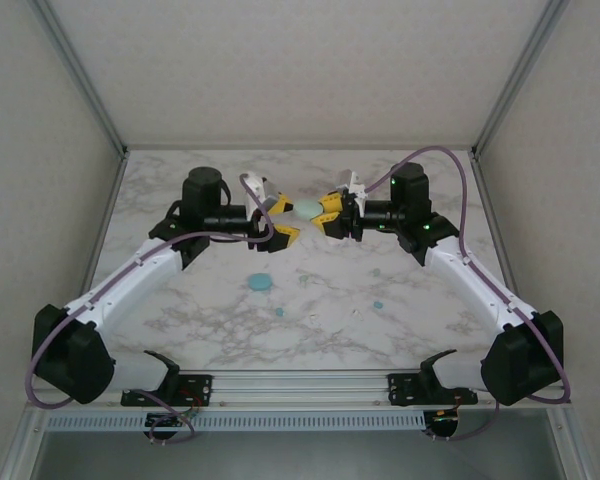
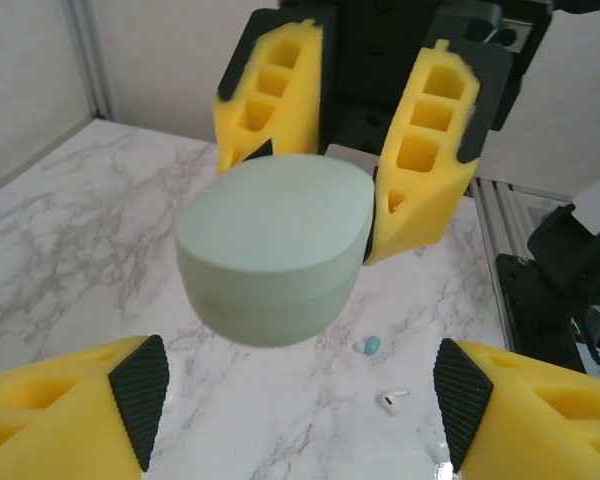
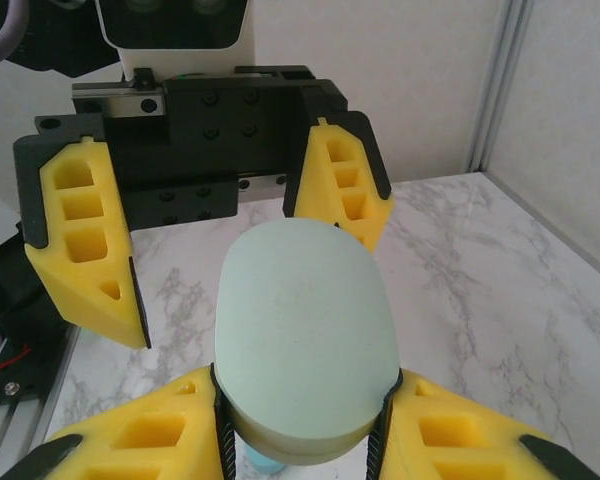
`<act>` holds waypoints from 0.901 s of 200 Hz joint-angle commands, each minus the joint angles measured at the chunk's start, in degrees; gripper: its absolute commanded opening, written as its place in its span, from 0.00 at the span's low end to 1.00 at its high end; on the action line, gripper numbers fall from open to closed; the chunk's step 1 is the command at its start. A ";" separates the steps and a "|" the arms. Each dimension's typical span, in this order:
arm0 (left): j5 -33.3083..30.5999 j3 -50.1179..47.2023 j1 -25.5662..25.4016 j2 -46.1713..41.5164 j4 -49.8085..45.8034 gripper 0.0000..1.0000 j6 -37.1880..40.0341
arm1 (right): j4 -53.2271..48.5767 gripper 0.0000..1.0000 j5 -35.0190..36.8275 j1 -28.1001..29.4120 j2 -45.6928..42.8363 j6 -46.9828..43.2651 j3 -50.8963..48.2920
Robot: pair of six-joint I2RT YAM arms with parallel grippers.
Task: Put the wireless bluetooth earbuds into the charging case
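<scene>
A white marble-patterned tabletop (image 1: 210, 320) with grey veining sits inside an enclosure of pale textured walls: a far panel (image 1: 300, 70), a left panel (image 1: 30, 180) and a right panel (image 1: 570, 180). Aluminium posts (image 1: 80, 75) frame the far corners, and an aluminium rail (image 1: 300, 382) runs along the near edge

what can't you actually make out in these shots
- Top external: pale green pebble-shaped plastic case, partly hidden between both arms' yellow jaws.
- Top external: tiny teal speck, too small to identify.
- Right wrist: pale blue thing under the case, hidden by it and cut by the bottom edge.
</scene>
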 commanded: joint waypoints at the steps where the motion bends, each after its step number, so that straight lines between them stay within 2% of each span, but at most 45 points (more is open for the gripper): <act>1: 5.20 2.92 0.28 1.20 -1.33 0.69 4.24 | -0.33 0.34 -1.87 -0.28 0.41 -0.66 1.79; 17: 4.73 3.83 0.28 1.75 -2.43 0.67 4.82 | -0.40 0.34 -2.00 -0.26 0.41 -0.79 1.79; 94: -0.05 3.60 0.19 1.84 3.84 0.64 -2.30 | 0.43 0.34 -1.79 -0.09 0.57 -0.64 1.27; 131: 0.16 3.30 0.14 2.19 3.92 0.61 -2.81 | 1.80 0.33 -1.74 0.14 0.61 0.26 0.92; 147: -0.19 3.37 -0.03 2.80 3.75 0.56 -2.83 | 2.41 0.32 -1.74 0.36 0.90 0.87 0.82; 164: -0.16 3.84 -0.33 3.68 2.90 0.43 -2.75 | 2.58 0.31 -1.19 0.67 1.23 1.01 0.58; 180: -0.73 3.85 -0.47 3.95 3.31 0.38 -3.16 | 2.82 0.31 -0.91 0.83 1.37 1.29 0.56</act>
